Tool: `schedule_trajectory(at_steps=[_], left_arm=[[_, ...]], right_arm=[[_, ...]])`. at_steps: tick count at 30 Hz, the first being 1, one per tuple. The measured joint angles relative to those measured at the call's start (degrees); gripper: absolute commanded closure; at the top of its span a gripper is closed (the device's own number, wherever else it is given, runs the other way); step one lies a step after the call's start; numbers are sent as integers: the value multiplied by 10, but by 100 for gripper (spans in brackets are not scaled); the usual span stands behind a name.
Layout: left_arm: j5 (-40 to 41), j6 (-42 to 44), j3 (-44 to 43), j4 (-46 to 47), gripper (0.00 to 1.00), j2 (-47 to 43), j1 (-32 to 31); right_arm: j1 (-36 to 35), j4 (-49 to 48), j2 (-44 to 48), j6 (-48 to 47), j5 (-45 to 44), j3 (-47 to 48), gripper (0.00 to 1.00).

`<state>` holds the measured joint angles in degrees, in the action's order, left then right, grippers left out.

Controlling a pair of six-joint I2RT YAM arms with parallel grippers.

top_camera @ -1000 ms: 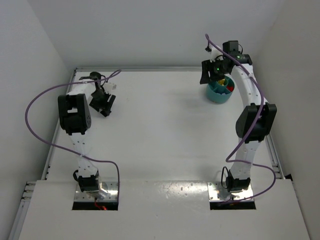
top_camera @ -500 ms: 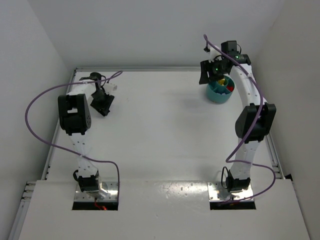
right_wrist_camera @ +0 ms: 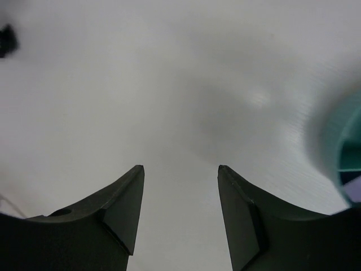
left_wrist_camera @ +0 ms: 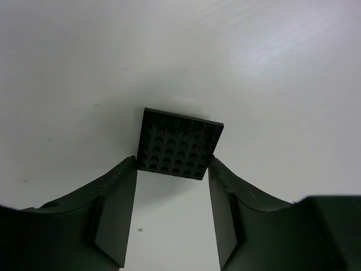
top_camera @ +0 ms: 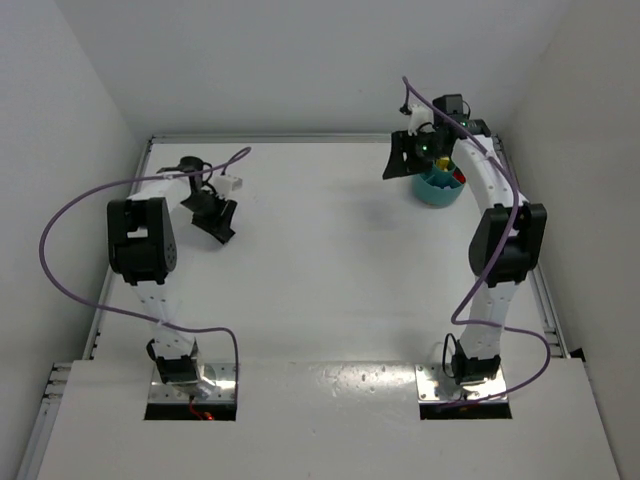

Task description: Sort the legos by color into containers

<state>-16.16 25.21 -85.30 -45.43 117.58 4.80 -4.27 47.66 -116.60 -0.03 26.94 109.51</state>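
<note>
Since the dish (top_camera: 440, 190) sits near the far right corner of the counter (top_camera: 320, 280), just beside the right pincer (top_camera: 400, 160), while the left pincer (top_camera: 215, 215) is far left and well apart, a drop from the left means a long crossing rightwards. Top view: open counter between them, but the right pincer stands just left of the dish, in that path. Yellow and red legos (top_camera: 456, 178) lie in the dish.

Left wrist: black studded plate (left_wrist_camera: 179, 144) straight ahead, square, so no long axis. Its near corners touch both fingertips (left_wrist_camera: 121, 186); looks pinched at a middling gap.

Right wrist: pincer half wide, nothing between the fingers. Dish rim at the right edge of view.
</note>
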Motion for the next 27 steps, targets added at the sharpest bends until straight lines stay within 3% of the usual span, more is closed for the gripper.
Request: schedule_trajectory(at_steps=[12, 20, 27], left_arm=[[-168, -36, 79, 68, 75, -233, -71], [-201, -96, 107, 115, 75, -256, -157], [-205, -128, 115, 130, 75, -256, -210]], right_arm=[[-22, -174, 14, 211, 262, -163, 45], [-71, -304, 14, 345, 351, -181, 47], [-96, -340, 14, 383, 366, -181, 42]])
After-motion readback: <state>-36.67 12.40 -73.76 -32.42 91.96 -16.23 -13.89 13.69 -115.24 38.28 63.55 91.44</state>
